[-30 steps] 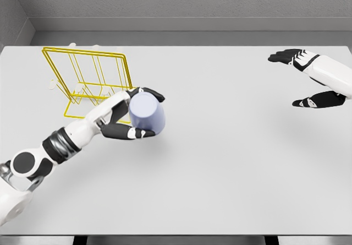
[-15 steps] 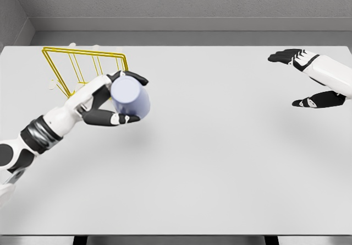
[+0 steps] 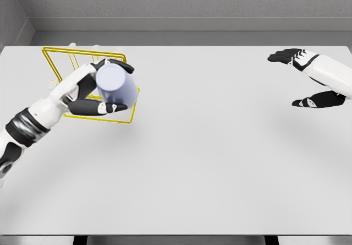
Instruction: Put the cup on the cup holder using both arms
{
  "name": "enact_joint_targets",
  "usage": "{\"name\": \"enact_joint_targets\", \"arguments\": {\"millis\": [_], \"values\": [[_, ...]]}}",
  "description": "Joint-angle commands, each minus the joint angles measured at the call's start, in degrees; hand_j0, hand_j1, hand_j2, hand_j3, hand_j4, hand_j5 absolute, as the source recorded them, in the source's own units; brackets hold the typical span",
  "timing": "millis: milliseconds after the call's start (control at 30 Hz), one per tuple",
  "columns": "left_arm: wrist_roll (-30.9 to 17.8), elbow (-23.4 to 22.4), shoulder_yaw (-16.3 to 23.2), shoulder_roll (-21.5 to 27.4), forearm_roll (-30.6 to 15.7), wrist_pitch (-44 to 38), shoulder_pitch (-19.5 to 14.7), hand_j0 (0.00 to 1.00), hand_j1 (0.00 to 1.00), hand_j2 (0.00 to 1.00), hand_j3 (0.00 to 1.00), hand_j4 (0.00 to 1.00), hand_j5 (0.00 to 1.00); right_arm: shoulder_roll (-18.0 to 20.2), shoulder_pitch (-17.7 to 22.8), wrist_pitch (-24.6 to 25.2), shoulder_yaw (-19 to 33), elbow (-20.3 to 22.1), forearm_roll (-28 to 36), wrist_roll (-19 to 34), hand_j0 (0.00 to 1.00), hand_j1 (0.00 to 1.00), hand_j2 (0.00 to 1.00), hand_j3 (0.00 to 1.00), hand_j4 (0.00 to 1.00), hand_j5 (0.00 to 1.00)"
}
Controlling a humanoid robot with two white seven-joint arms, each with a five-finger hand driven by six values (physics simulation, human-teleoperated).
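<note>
- Your left hand (image 3: pixel 91 93) has its fingers (image 3: pixel 113 108) wrapped around the lavender cup (image 3: pixel 115 85), over the yellow wire cup holder (image 3: pixel 118 58).
- Your right hand (image 3: pixel 313 80) hovers far right above the worktop (image 3: pixel 220 157), fingers spread.

The cup (image 3: pixel 116 85) in my left hand (image 3: pixel 91 94) is pale lavender, smooth and cylindrical, tilted so its flat closed end faces up toward me. It hangs over the cup holder (image 3: pixel 82 63), a yellow wire rack standing at the far left of the white desk (image 3: pixel 220 146).
</note>
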State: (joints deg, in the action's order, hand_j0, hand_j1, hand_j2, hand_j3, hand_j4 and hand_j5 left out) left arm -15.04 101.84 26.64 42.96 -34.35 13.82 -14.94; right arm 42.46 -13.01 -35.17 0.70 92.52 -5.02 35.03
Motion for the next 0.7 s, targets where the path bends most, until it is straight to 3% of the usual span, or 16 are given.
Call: {"name": "enact_joint_targets", "arguments": {"millis": [0,667], "values": [[0.0,-0.4,-0.7,0.1,-0.6,0.0,0.0,0.67,0.67,0.67,0.67,0.67,0.67,0.0,0.0,0.2,0.0,0.2,0.4,0.0,1.00,1.00,1.00,1.00,1.00,1.00],[0.0,-3.1,-1.8,1.0,-1.8,-0.1,0.0,0.69,0.69,0.69,0.69,0.69,0.69,0.0,0.2,0.2,0.4,-0.3,0.4,0.0,1.00,1.00,1.00,1.00,1.00,1.00]]}}
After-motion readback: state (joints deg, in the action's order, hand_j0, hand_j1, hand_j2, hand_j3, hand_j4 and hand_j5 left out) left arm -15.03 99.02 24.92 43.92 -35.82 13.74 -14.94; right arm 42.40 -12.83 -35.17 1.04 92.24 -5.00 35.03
